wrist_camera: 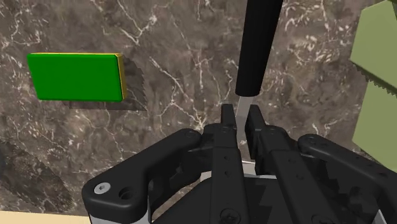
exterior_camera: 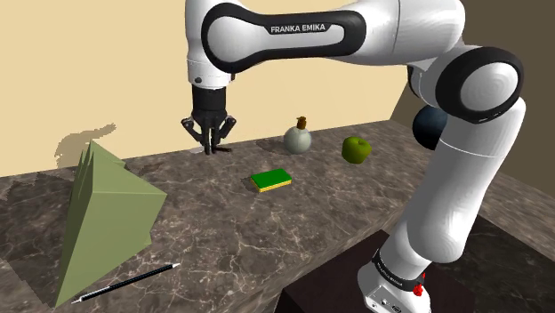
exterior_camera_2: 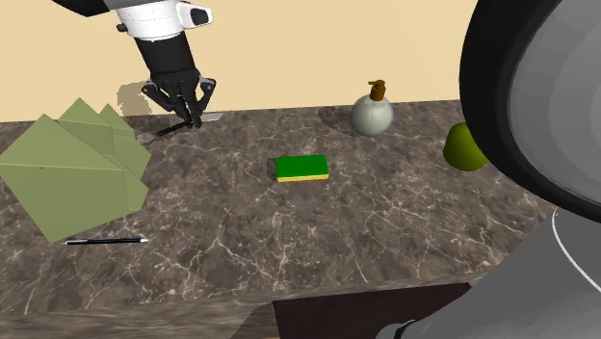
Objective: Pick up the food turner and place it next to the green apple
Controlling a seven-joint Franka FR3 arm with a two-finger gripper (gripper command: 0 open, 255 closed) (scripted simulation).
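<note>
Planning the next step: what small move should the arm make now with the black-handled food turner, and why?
Probably lift straight up a little: the black gripper clasps the thin grey neck of the black-handled food turner, low over the dark veined counter, with the green apple far along it.

The white capitals "FRANKA EMIKA" stand on the dark band that wraps the upper link of the white arm, seen in the shoulder view. Tiny pale marks on the black collar near the arm's foot are too small to read.
</note>
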